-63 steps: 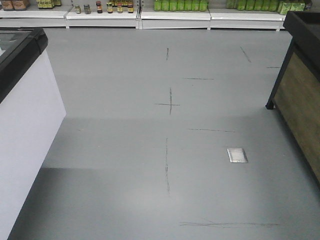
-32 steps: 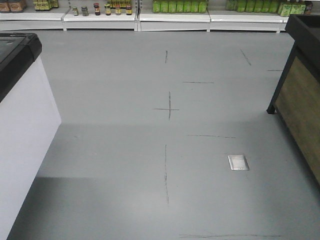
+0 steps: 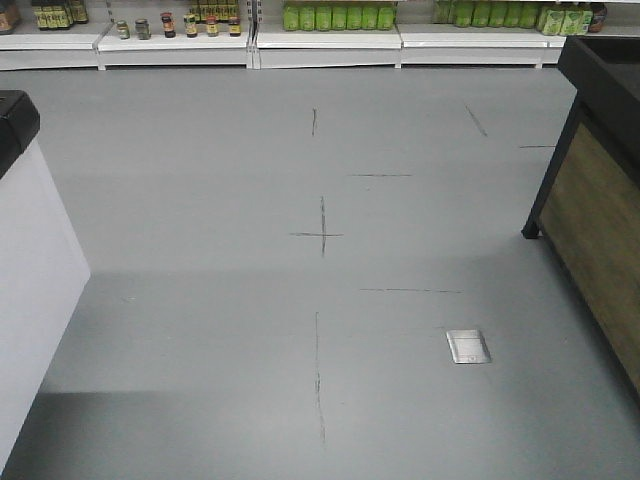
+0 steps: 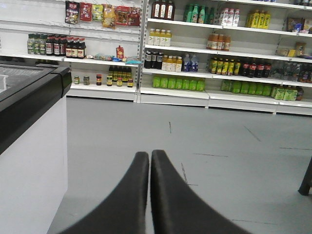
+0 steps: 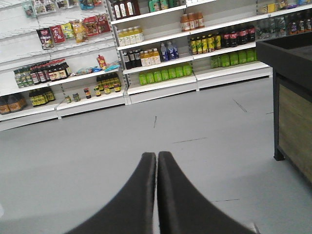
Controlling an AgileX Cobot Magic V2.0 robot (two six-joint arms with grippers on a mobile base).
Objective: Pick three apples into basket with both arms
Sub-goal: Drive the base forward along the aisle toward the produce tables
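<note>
No apples and no basket show in any view. My left gripper (image 4: 150,155) is shut and empty, its two black fingers pressed together and pointing out over the grey shop floor. My right gripper (image 5: 157,156) is also shut and empty, pointing over the same floor. Neither gripper nor arm shows in the front view.
A white chest freezer with a black rim (image 3: 30,250) stands at the left and also shows in the left wrist view (image 4: 29,126). A dark wood-panelled stand (image 3: 595,190) is at the right, also in the right wrist view (image 5: 292,87). Shelves of bottles (image 4: 175,83) line the back wall. A metal floor plate (image 3: 467,346) lies ahead right.
The front view has shifted to the right: the freezer has slid toward the left edge and the shelves and floor marks have moved left and down.
</note>
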